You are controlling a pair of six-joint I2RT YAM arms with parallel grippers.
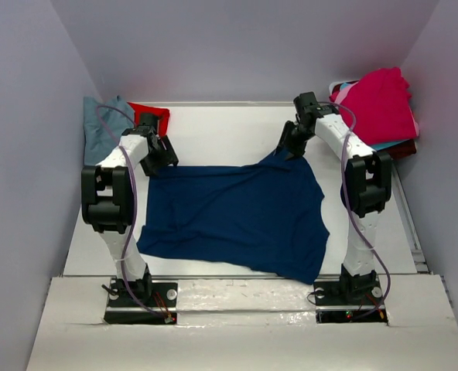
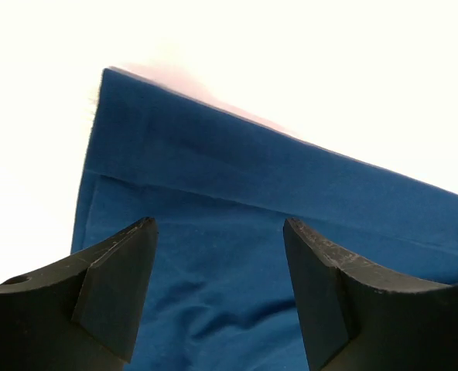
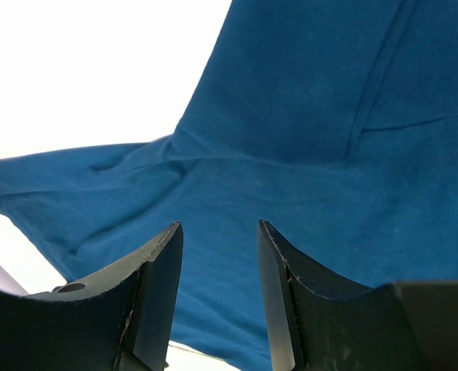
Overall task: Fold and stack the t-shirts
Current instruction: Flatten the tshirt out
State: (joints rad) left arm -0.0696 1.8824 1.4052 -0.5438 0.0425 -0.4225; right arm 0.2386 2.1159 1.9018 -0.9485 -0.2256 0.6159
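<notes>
Enclosure: pale lavender-grey walls close in a white table (image 1: 213,127) on three sides, seen from above.
Table: both arm bases stand at its near edge; cloth lies at the middle and in both far corners.
Navy t-shirt (image 1: 229,216): the biggest piece, spread out over the middle of the table between the two arms. Plain dark side up, lightly wrinkled. Its far right part runs up in a point toward the right claw; its near right corner lies close to the table's near edge.
Left arm (image 1: 113,193): white and black, bent over the shirt's far left corner.
Right arm (image 1: 364,185): the same build, bent inward over the shirt's far right part.
Magenta t-shirt (image 1: 380,104): on top of a heap in the far right corner, with a turquoise edge (image 1: 384,144) and a maroon edge (image 1: 403,148) showing under it.
Blue-grey t-shirt (image 1: 105,124): bunched in the far left corner against the wall.
Red t-shirt (image 1: 152,114): just beside the blue-grey one, partly behind the left arm.
Left gripper (image 2: 217,224): fingers spread wide over the shirt's hemmed corner, nothing between them.
Right gripper (image 3: 217,226): fingers parted less widely, over a fold of the shirt; no cloth pinched between the tips.
</notes>
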